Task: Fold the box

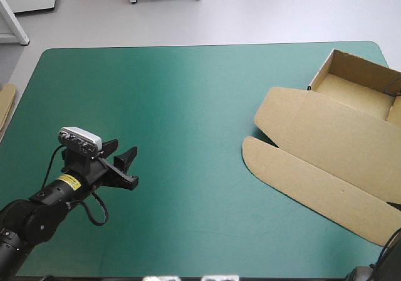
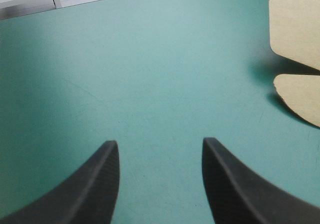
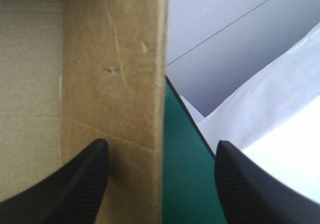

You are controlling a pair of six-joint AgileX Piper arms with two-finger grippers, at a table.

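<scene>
The brown box (image 1: 326, 149) lies at the table's right side as an open tray (image 1: 357, 83) with its lid and rounded flaps flat toward the middle. My left gripper (image 1: 125, 148) hovers open over bare cover at the front left, far from the box. In the left wrist view the gripper (image 2: 160, 143) holds nothing, and two box flaps (image 2: 297, 29) show far ahead to one side. In the right wrist view my right gripper (image 3: 162, 144) is open, with an upright box wall (image 3: 112, 84) standing between its fingers, nearer one finger.
An edge of more brown board (image 1: 6, 102) shows at the table's left edge. The teal-green cover (image 1: 188, 105) stretches wide between the left gripper and the box. Past the box wall, the table's edge (image 3: 182, 114) runs close to the right gripper.
</scene>
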